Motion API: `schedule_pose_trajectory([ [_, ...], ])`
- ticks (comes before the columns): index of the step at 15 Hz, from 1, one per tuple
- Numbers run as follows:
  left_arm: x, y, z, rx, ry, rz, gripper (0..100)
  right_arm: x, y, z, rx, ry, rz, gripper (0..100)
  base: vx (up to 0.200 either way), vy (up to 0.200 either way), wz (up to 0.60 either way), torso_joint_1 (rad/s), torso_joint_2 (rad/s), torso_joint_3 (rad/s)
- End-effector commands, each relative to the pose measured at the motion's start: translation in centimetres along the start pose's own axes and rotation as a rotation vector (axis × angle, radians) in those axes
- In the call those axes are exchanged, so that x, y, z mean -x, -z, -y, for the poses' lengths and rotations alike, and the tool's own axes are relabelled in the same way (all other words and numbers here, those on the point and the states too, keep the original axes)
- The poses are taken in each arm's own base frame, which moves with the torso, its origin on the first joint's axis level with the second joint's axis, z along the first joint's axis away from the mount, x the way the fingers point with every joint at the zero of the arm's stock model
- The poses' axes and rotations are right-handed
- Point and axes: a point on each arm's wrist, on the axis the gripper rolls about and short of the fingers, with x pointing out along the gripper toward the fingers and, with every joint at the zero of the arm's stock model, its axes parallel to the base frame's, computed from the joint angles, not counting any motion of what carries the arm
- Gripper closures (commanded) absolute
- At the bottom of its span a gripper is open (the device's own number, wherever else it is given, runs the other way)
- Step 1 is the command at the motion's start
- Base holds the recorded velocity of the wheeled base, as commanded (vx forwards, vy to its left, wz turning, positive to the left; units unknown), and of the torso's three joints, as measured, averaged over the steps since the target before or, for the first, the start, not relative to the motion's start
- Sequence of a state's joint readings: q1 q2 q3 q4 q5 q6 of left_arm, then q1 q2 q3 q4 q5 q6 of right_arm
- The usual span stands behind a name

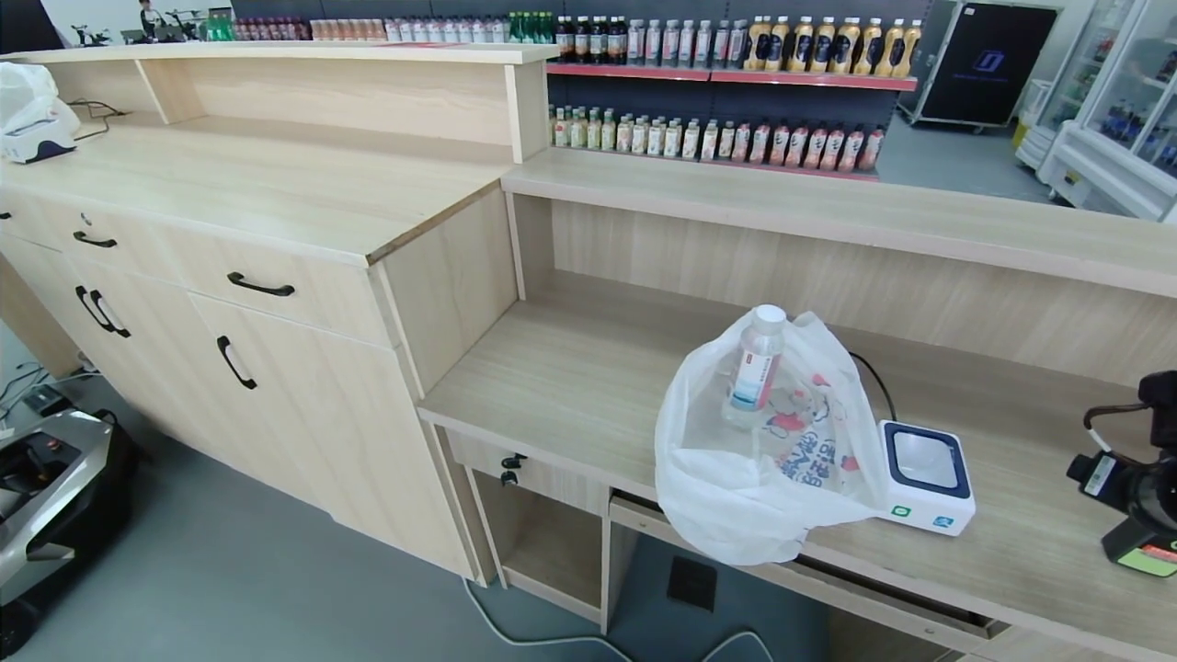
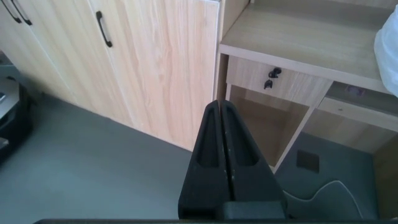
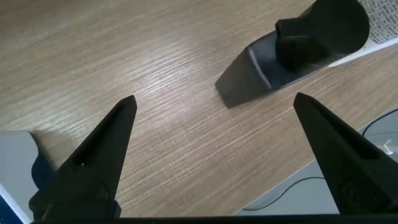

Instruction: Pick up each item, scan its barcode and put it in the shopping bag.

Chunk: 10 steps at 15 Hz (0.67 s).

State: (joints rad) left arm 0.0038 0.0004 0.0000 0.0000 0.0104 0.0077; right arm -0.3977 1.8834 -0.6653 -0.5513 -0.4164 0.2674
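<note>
A low wooden desk (image 1: 570, 368) stands next to a taller wooden counter (image 1: 257, 193), and the floor (image 1: 230, 552) is grey. Behind them are long shelves (image 1: 717, 138) full of drink bottles, with glass fridges (image 1: 1122, 110) off to the right.

The white shopping bag (image 1: 736, 496) sits at the front edge of the desk and hangs over it a little. One bottle (image 1: 759, 363) stands up inside it, and its white cap pokes out of the top. The white scanner (image 1: 924, 473) sits just to the right of the bag, touching it. A black cable (image 1: 874, 382) runs behind them.

The left gripper (image 2: 220, 106) hangs above the floor in front of the cupboard doors (image 2: 155, 56), with its two fingers pressed together and nothing in them. The right gripper (image 3: 214, 98) is over the desk top with its fingers wide apart and nothing between them.

A dark thing (image 3: 298, 50) lies on the desk past the right gripper (it is cut off, so I cannot tell what it is).
</note>
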Motion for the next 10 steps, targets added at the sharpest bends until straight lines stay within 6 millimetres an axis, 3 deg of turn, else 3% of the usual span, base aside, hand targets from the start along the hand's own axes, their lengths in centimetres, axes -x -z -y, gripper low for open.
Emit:
schedule_pose_trajectory([
  [1, 0.0, 0.0, 0.0, 0.0, -0.001, 0.0, 100, -0.6, 0.7, -0.2, 0.016, 0.015, -0.026, 0, 0.0, 0.0, 0.0, 0.0, 0.0, 0.0],
  [10, 0.0, 0.0, 0.0, 0.0, 0.0, 0.0, 100, -3.4, 1.1, -1.8, 0.014, 0.003, -0.02, 0, 0.0, 0.0, 0.0, 0.0, 0.0, 0.0],
])
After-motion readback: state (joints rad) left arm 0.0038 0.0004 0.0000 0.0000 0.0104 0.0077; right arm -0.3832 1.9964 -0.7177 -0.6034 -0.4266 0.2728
